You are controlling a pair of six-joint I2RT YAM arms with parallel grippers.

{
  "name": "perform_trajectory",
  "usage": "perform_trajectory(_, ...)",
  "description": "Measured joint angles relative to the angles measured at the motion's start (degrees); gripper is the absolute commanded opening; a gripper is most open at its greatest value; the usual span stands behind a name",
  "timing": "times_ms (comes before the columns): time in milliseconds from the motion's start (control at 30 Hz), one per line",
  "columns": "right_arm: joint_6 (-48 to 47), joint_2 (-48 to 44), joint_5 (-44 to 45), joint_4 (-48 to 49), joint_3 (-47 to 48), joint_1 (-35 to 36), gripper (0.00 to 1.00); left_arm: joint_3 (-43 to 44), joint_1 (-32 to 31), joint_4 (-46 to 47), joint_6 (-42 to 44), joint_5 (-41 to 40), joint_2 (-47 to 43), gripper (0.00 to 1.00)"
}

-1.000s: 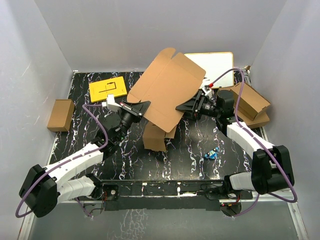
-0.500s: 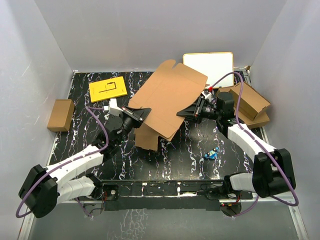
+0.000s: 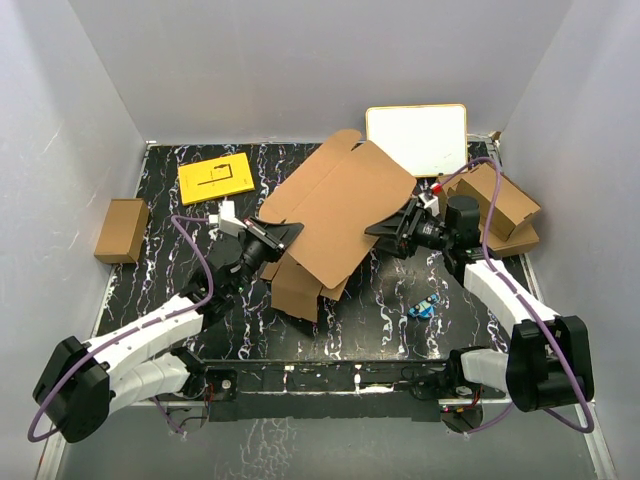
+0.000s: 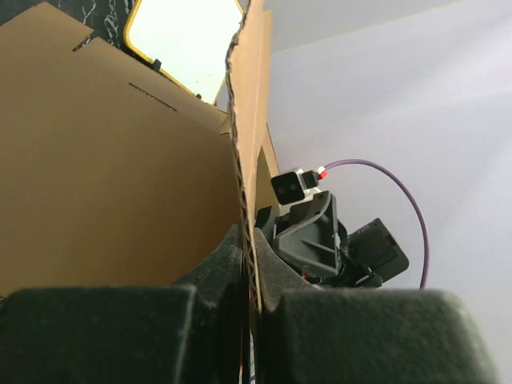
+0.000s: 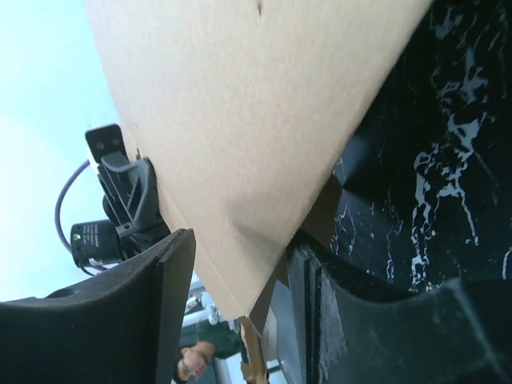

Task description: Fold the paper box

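The paper box [image 3: 335,215] is a big brown die-cut cardboard sheet, partly unfolded and held tilted above the middle of the black marbled table [image 3: 390,290]. My left gripper [image 3: 285,232] is shut on its left edge; in the left wrist view the corrugated edge [image 4: 240,144] runs straight down between the pinched fingertips [image 4: 276,268]. My right gripper [image 3: 388,231] is at the sheet's right edge. In the right wrist view its jaws stand apart around a corner of the cardboard [image 5: 240,144], with a gap on both sides of the sheet. Folded flaps [image 3: 298,290] hang below the sheet.
A yellow card with black lines [image 3: 215,177] lies at the back left. A small brown box [image 3: 122,229] sits at the left edge. A white board [image 3: 417,138] leans at the back. Stacked cardboard boxes [image 3: 502,208] are at the right, and a small blue item [image 3: 424,306] lies near the right arm.
The cardboard sheet has slid toward the near side, uncovering more of the white board. The right gripper has drawn back to the right. The left gripper keeps its pinch.
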Motion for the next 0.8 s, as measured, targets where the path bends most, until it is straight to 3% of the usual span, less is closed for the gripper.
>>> perform_trajectory(533,-1.79,4.33,3.13,0.55,0.15,-6.64,0.56,-3.04,0.02,0.13,-0.24,4.15,-1.42,0.00)
perform_trajectory(800,-2.19,6.38,4.11,2.08,0.76,-9.60,0.32,-3.08,0.04,0.20,-0.20,5.05,-1.44,0.00)
